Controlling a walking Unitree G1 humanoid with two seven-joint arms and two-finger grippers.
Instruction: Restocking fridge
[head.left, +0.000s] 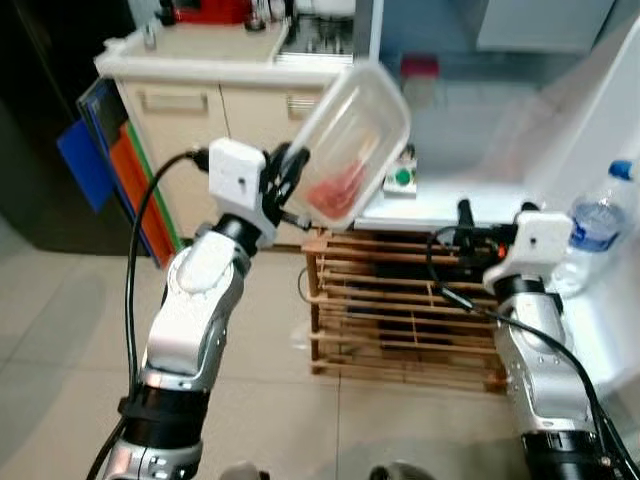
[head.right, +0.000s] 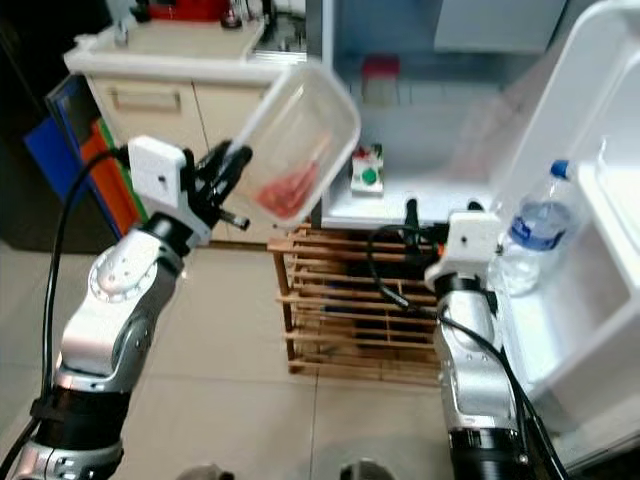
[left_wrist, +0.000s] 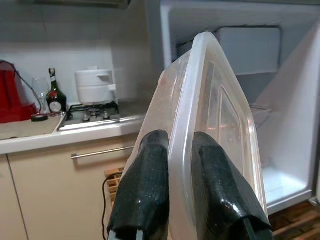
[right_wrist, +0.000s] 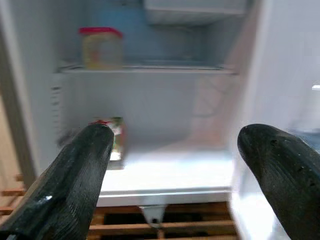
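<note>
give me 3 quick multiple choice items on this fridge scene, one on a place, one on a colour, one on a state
1. Where does the water bottle stand?
A. in the fridge door shelf
B. on the stove
C. on the floor

2. What colour is the lid of the jar on the upper fridge shelf?
A. green
B. red
C. black

3. How is the right pincer?
A. shut on a bottle
B. open and empty
C. shut on the jar

Answers: 1 A, it sits in the open door's shelf. 2 B, the lid shows red. 3 B, its fingers stand wide apart before the fridge.
</note>
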